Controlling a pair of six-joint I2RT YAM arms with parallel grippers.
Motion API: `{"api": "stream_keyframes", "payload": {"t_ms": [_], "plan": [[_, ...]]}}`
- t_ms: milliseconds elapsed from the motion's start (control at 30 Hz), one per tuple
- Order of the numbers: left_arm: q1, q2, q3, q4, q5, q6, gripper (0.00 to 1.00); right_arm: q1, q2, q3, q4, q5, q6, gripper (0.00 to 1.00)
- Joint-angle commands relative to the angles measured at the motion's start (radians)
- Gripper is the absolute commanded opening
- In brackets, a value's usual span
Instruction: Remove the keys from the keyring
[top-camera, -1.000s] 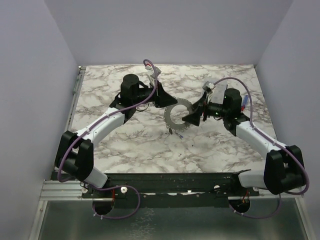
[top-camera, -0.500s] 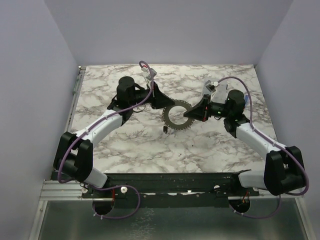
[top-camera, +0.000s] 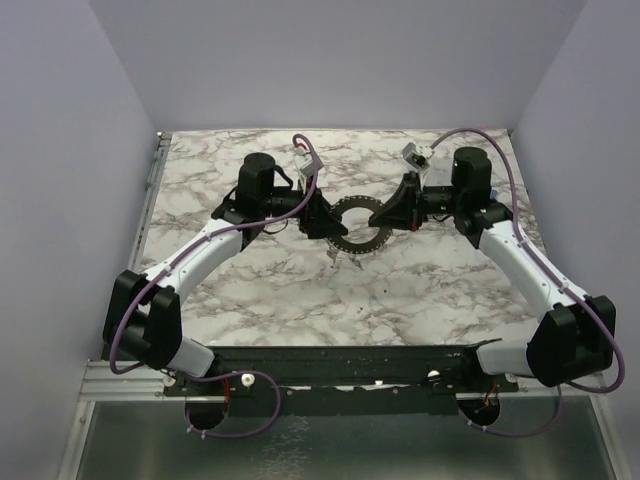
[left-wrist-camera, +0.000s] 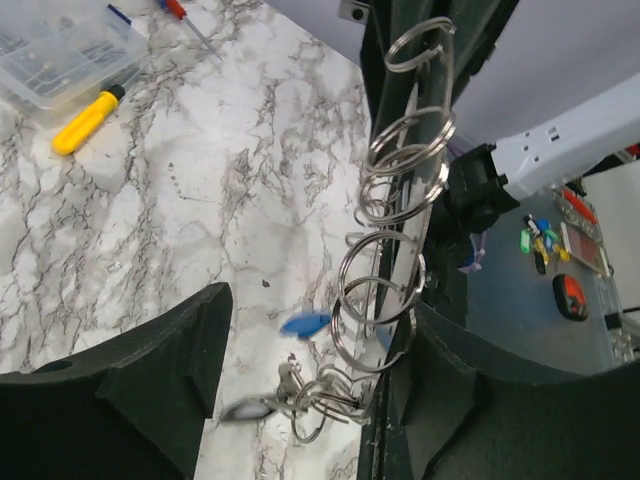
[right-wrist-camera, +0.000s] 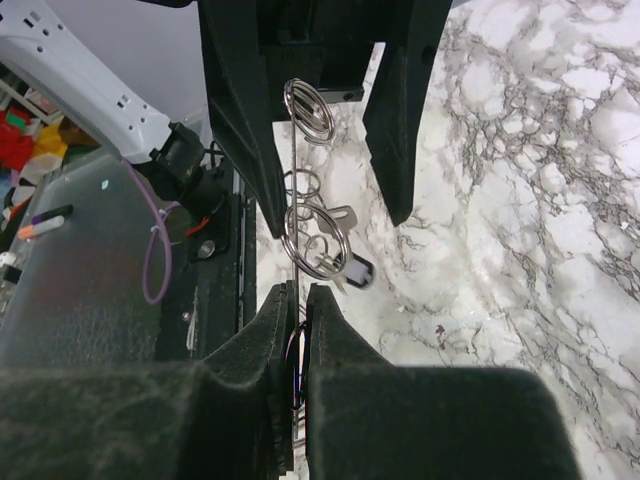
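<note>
The step in hand looks like a re-grip. The right gripper (top-camera: 388, 221) is clamped on one rim of the keyring (top-camera: 355, 244), which it holds between the arms at the centre of the overhead view. The left gripper (top-camera: 325, 226) stands with its jaws parted astride the opposite rim. The keys (left-wrist-camera: 305, 323) hang from small split rings along the edge, so the next move probably calls for the left fingers to single one out. The marble-patterned table (top-camera: 260, 290) sits between plain lavender walls (top-camera: 330, 60).

Keyring (top-camera: 358, 249) above mid-table (top-camera: 250, 290), with the left gripper (top-camera: 322, 218) at its left and the right gripper (top-camera: 385, 217) at its right, pinching its rim. Keys (left-wrist-camera: 303, 324) hang from its near edge. A box (left-wrist-camera: 60, 45) and a screwdriver (left-wrist-camera: 88, 118) lie side by side on the table.
</note>
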Motion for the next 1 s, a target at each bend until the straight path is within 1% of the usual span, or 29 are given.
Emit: {"api": "stream_keyframes", "payload": {"t_ms": [0, 67, 167, 233, 267, 300, 333, 367, 400, 467, 500, 533, 567, 600, 633, 700, 767, 967], "plan": [[-0.026, -0.017, 0.009, -0.047, 0.080, 0.070, 0.59, 0.023, 0.067, 0.137, -0.430, -0.067, -0.311, 0.01], [-0.034, -0.012, 0.009, -0.047, 0.082, 0.070, 0.47, 0.031, 0.102, 0.193, -0.561, -0.066, -0.409, 0.01], [-0.045, -0.005, 0.009, -0.048, 0.088, 0.067, 0.31, 0.034, 0.141, 0.251, -0.688, -0.062, -0.496, 0.01], [-0.051, 0.000, 0.006, -0.048, 0.093, 0.064, 0.20, 0.036, 0.156, 0.283, -0.748, -0.057, -0.539, 0.01], [-0.054, 0.003, 0.006, -0.048, 0.094, 0.060, 0.12, 0.036, 0.162, 0.298, -0.769, -0.053, -0.554, 0.01], [-0.056, 0.005, 0.006, -0.048, 0.095, 0.051, 0.05, 0.036, 0.163, 0.310, -0.780, -0.049, -0.561, 0.01], [-0.056, 0.009, 0.008, -0.050, 0.088, 0.041, 0.00, 0.036, 0.162, 0.316, -0.775, -0.046, -0.559, 0.01], [-0.055, 0.010, 0.011, -0.050, 0.075, 0.026, 0.00, 0.036, 0.158, 0.316, -0.752, -0.036, -0.536, 0.05], [-0.052, 0.011, 0.015, -0.050, 0.061, 0.016, 0.00, 0.036, 0.151, 0.308, -0.710, -0.034, -0.501, 0.15], [-0.047, 0.009, 0.021, -0.028, 0.039, -0.022, 0.00, 0.035, 0.128, 0.284, -0.609, -0.020, -0.403, 0.53], [-0.041, 0.006, 0.017, 0.011, 0.030, -0.059, 0.00, 0.034, 0.116, 0.263, -0.533, -0.002, -0.334, 0.71], [-0.031, 0.003, 0.006, 0.076, 0.025, -0.126, 0.00, 0.034, 0.104, 0.240, -0.455, 0.020, -0.256, 0.84], [-0.018, 0.000, -0.013, 0.165, 0.023, -0.210, 0.00, 0.033, 0.091, 0.219, -0.387, 0.045, -0.195, 0.92], [-0.003, -0.002, -0.035, 0.264, 0.017, -0.298, 0.00, 0.032, 0.080, 0.201, -0.332, 0.071, -0.151, 0.97], [0.018, -0.002, -0.056, 0.361, 0.006, -0.389, 0.00, 0.029, 0.070, 0.183, -0.280, 0.094, -0.103, 1.00], [0.044, -0.007, -0.098, 0.548, -0.024, -0.533, 0.00, 0.027, 0.054, 0.151, -0.190, 0.123, -0.020, 1.00], [0.056, -0.007, -0.123, 0.660, -0.059, -0.614, 0.00, 0.027, 0.037, 0.097, -0.067, 0.143, 0.075, 1.00], [0.059, 0.011, -0.167, 0.902, -0.128, -0.774, 0.00, 0.026, 0.024, -0.112, 0.419, 0.155, 0.426, 0.99]]}}
